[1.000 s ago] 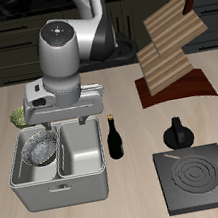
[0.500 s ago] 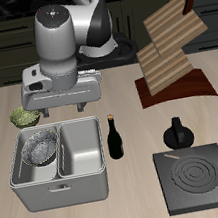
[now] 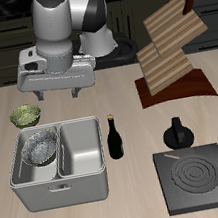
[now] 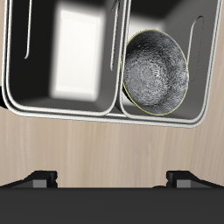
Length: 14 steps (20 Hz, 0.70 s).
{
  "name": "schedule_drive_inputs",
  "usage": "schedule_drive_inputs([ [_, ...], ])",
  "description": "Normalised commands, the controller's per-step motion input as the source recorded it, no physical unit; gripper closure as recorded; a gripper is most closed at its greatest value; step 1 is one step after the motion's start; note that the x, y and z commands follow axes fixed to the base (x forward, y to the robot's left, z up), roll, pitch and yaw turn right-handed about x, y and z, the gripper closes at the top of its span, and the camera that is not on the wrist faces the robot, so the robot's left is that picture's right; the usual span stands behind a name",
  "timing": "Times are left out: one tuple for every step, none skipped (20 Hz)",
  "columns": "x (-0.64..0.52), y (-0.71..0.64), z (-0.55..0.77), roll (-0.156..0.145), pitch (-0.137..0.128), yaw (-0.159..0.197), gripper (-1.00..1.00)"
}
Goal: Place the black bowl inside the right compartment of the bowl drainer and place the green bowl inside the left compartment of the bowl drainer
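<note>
End effector (image 3: 61, 92): was seen raised above the worktop (image 3: 134, 183), behind the bowl drainer; its fingers (image 3: 44, 95) were spread apart and nothing was held between them.
Black bowl (image 3: 38, 149): was found lying inside the bowl drainer's right compartment, confirmed in the wrist view (image 4: 157, 72), where its speckled inside was seen against the well's walls.
Green bowl (image 3: 25, 116): was seen resting on the worktop at about 11 o'clock from the bowl drainer, just behind its back rim, apart from the end effector.
Bowl drainer (image 3: 62, 186): was placed near the worktop's front edge; its other well (image 4: 83, 52) was seen bare metal.
Bottle (image 3: 114, 137): a dark bottle was seen upright just beside the drainer, at 3 o'clock from it.
Other items: a wooden rack (image 3: 167, 52) farther back, a black stove plate (image 3: 200, 178) near the front edge, and a small dark pot (image 3: 176, 133) behind it were noted.
</note>
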Motion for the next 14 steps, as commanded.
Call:
schedule_drive_inputs([
  [-0.34,0.07,0.01,-0.016,0.016,-0.098,-1.0],
  [-0.34,0.25,0.07,0.112,-0.051,0.013,-1.0],
  [-0.71,0.23,0.13,0.036,-0.065,0.037,-1.0],
  [-0.24,0.0,0.08,-0.003,-0.006,-0.03,-1.0],
  [-0.3,-0.02,0.09,-0.082,-0.004,0.004,-1.0],
  [-0.3,0.23,0.03,0.146,0.034,0.012,-1.0],
  [-0.4,0.03,0.11,0.0,-0.021,0.067,-1.0],
  [-0.26,-0.1,0.12,-0.061,-0.021,-0.024,-1.0],
  [-0.46,0.03,0.13,0.043,0.041,-0.036,-1.0],
  [-0.41,0.04,0.14,0.035,-0.011,-0.015,-1.0],
  [-0.43,-0.01,0.05,0.021,-0.008,0.018,-1.0],
  [0.02,-0.05,0.02,0.0,0.0,0.0,-1.0],
  [0.0,0.0,0.0,0.0,0.0,0.0,-1.0],
  [-1.5,-0.24,0.0,-0.066,0.025,-0.011,-1.0],
])
